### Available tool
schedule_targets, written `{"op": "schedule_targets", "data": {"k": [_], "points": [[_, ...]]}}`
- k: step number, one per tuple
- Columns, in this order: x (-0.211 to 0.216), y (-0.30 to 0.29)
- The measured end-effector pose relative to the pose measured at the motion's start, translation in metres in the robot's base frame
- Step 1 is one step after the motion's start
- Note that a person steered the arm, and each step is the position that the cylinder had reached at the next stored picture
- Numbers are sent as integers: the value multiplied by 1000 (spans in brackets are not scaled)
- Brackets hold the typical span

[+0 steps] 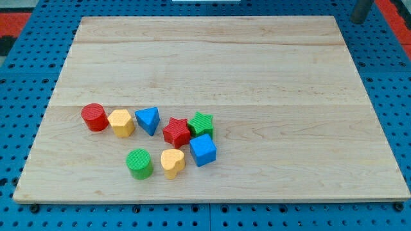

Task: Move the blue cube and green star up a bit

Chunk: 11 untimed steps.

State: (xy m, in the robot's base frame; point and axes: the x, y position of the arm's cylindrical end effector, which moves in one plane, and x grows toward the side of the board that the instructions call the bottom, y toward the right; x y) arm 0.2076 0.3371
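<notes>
The blue cube [203,150] sits on the wooden board [257,77] at the lower middle. The green star [201,123] lies just above it, touching or nearly touching it. A red star [176,132] lies against the green star's left side. My rod shows only at the view's top right corner, off the board; my tip [359,21] is far from all the blocks.
A blue triangular block [148,120], a yellow hexagonal block [121,122] and a red cylinder [95,117] form a row to the left. A green cylinder [139,163] and a yellow heart [172,162] lie lower. A blue pegboard [398,96] surrounds the board.
</notes>
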Motion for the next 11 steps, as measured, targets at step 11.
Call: {"op": "schedule_targets", "data": {"k": [11], "points": [[362,-323]]}}
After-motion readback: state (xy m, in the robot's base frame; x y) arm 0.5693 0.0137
